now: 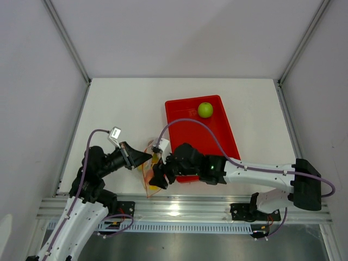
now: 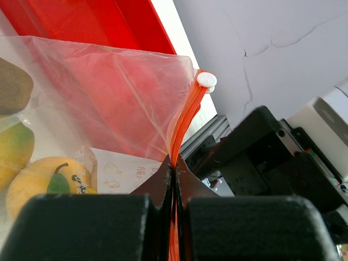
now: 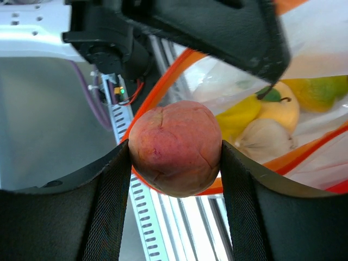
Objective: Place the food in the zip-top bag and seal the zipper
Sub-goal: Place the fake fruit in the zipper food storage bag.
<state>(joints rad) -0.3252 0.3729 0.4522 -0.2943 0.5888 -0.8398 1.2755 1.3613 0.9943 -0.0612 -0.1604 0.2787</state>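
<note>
Peach [image 3: 174, 140], pinched between the part-spread fingers of the right gripper [image 3: 174, 156] at the mouth of the zip-top bag [image 2: 109, 92] by the near edge of the table [image 1: 125, 103], needed lowering well past the zipper [image 2: 187, 117] before release, while the left gripper [image 2: 173, 175], pressed together on that strip, held the mouth up.

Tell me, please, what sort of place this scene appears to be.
Most likely a robotics lab test cell: a white table walled by plain white panels on aluminium posts, two robot arms bolted to an aluminium rail, and a toy green apple in a red tray.
</note>
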